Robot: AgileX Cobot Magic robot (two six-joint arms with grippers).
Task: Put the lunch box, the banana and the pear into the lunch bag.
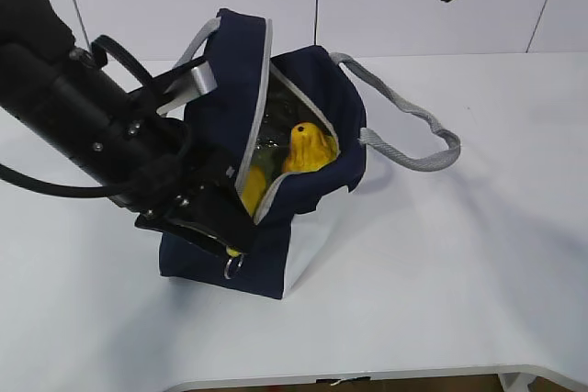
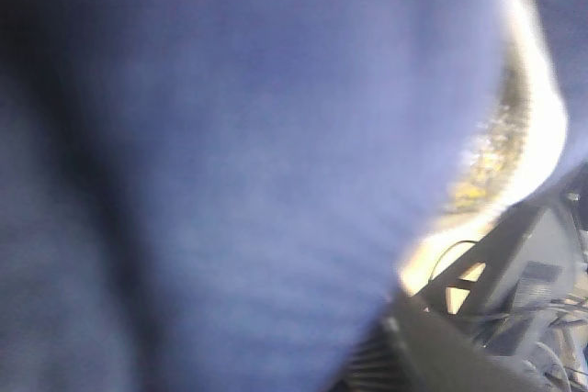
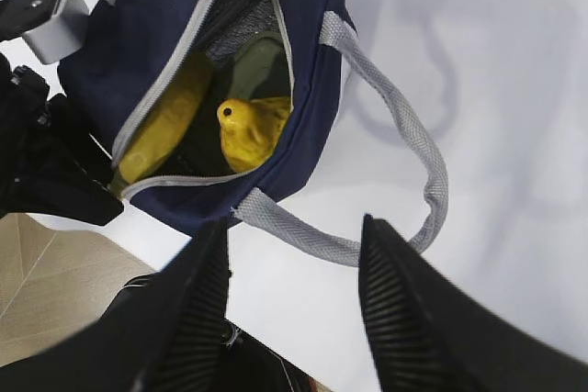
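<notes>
The lunch bag point(image 1: 266, 181) stands open on the white table point(image 1: 459, 300). Inside it, the pear point(image 3: 250, 128) sits at three o'clock of the banana point(image 3: 165, 121), a small gap apart. The left gripper point(image 1: 216, 227) presses the bag's nine o'clock side; its closure cannot be told. The right gripper point(image 3: 294, 291) hovers above, jaws apart, empty.

The navy lunch bag point(image 1: 276, 254) stands unzipped on the white desk point(image 1: 441, 300) — grey handles splayed. Inside, the banana point(image 3: 165, 121) lies along the opening's edge, the bumpy yellow pear point(image 3: 250, 130) just beside it — the dark green lunch box point(image 3: 257, 71) beneath.
</notes>
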